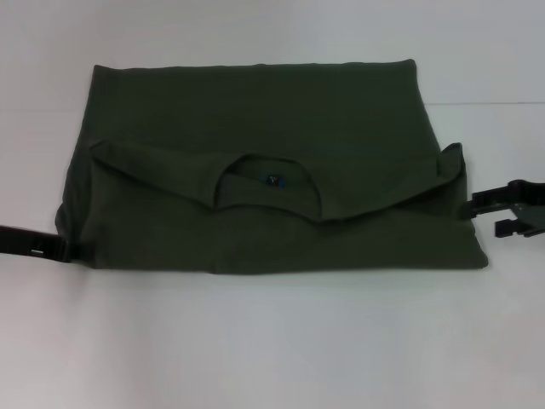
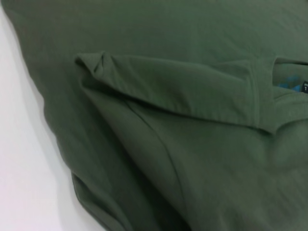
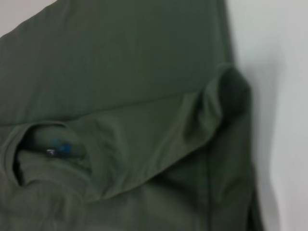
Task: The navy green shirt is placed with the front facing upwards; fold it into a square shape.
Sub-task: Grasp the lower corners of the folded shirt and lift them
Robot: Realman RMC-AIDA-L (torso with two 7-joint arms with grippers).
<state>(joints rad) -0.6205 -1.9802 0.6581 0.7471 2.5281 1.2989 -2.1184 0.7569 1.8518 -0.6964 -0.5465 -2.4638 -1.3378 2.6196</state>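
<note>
Olive navy green shirt (image 1: pixel 255 162) folded; right pincer (image 1: pixel 502 209) spread, beside it.

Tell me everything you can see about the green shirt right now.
The navy green shirt is dark olive, soft cotton-looking, lying flat on the white table, partly folded into a wide rectangle. Its collar with a small dark label faces up mid-fold; faint white lettering shows on the label. The left gripper meets its left edge; the right gripper sits just off its right.

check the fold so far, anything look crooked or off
Yes. On the navy green shirt, the folded-over collar edge sags in a V instead of lying straight, and its right corner sticks up bunched.
</note>
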